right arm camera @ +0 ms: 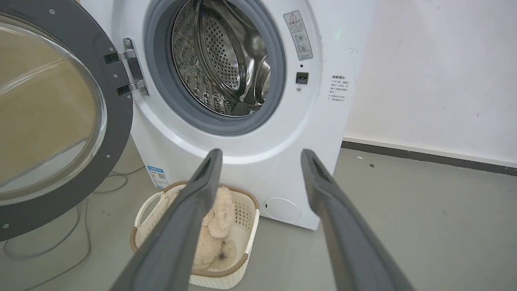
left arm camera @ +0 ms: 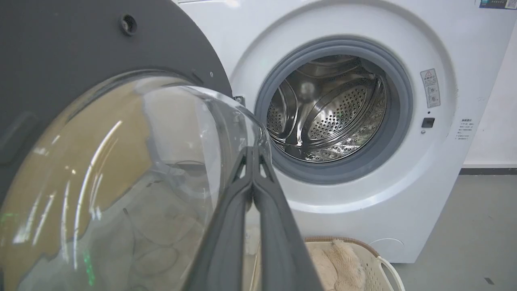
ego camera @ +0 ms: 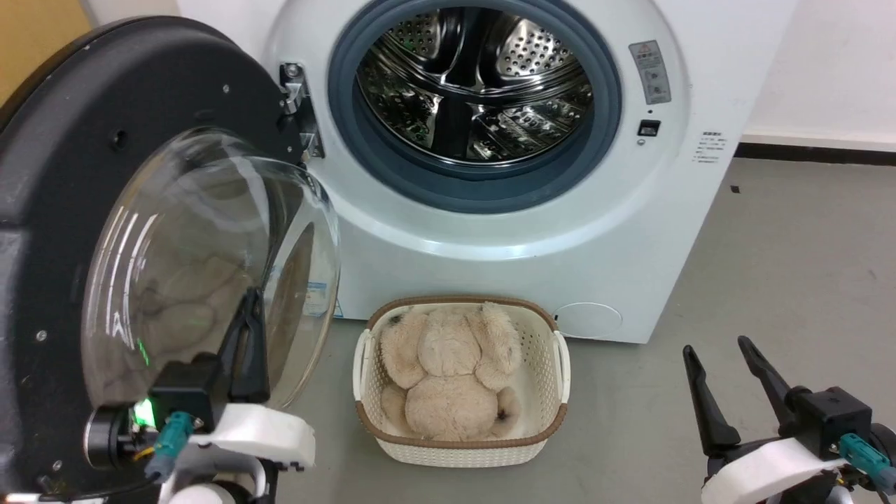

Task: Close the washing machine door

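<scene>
The grey floor carries the washing machine and, left of the right gripper, a white basket.

The left gripper rises at the lower left of the head view. Its two dark fingers meet at the tips, with a narrow gap lower down, and lean a little right of upright. Below them sit a black block, a green light and the white left wrist shell with a teal plug. In the left wrist view the same fingers meet only toward their tips at lower centre.

The right gripper stands at the lower right of the head view. Its jaws are spread in a V with the tips leaning up and left, above the white right wrist shell. In the right wrist view its fingers stand well apart.
</scene>
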You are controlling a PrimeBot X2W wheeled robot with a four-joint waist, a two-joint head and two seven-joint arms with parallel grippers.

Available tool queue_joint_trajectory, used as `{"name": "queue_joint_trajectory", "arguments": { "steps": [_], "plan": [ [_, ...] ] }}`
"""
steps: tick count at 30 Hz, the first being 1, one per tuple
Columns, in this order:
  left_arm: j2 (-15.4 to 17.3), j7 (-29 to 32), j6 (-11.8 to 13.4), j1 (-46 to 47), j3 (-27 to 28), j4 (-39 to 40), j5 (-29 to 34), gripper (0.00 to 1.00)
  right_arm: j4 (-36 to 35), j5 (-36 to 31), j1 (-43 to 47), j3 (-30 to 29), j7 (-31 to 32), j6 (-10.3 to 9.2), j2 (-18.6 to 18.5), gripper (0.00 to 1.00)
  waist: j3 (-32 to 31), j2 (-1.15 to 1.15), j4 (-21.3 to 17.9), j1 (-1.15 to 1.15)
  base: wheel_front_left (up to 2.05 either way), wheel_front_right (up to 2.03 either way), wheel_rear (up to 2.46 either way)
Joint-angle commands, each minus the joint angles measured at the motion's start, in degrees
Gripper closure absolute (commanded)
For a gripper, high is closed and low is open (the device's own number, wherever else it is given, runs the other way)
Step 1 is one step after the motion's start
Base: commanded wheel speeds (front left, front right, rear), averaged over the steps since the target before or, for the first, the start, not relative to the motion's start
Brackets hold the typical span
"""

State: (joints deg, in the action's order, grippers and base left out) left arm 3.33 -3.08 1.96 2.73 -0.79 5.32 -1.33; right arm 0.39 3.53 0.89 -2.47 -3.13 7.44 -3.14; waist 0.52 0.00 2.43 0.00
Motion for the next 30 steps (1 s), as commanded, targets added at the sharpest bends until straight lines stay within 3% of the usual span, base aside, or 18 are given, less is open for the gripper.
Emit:
{"name": "queue_joint_trajectory", "arguments": {
  "steps": [1,14,30],
  "plan": [
    [0.4,-0.6,-0.2,1.5,0.3,0.9,-0.6,1.0,-0.2,0.5,0.4,-0.3,-0.5,0.01,0.1,0.0,0.0,0.0,0.5,0.0,0.0,0.0,0.0],
    [0.1,-2.1,-3.8,9.6,5.6,5.5,-5.7,1.0,-0.4,1.6,0.7,-1.7,-2.1,0.02,0.1,0.0,0.6,0.0,5.0,0.0,0.0,0.0,0.0],
    [2.3,-3.8,-5.3,17.5,13.9,7.5,-15.4,1.0,-0.8,3.2,1.0,-3.6,-4.0,0.02,0.1,0.0,1.3,0.0,11.8,0.0,0.0,0.0,0.0]
  ]
}}
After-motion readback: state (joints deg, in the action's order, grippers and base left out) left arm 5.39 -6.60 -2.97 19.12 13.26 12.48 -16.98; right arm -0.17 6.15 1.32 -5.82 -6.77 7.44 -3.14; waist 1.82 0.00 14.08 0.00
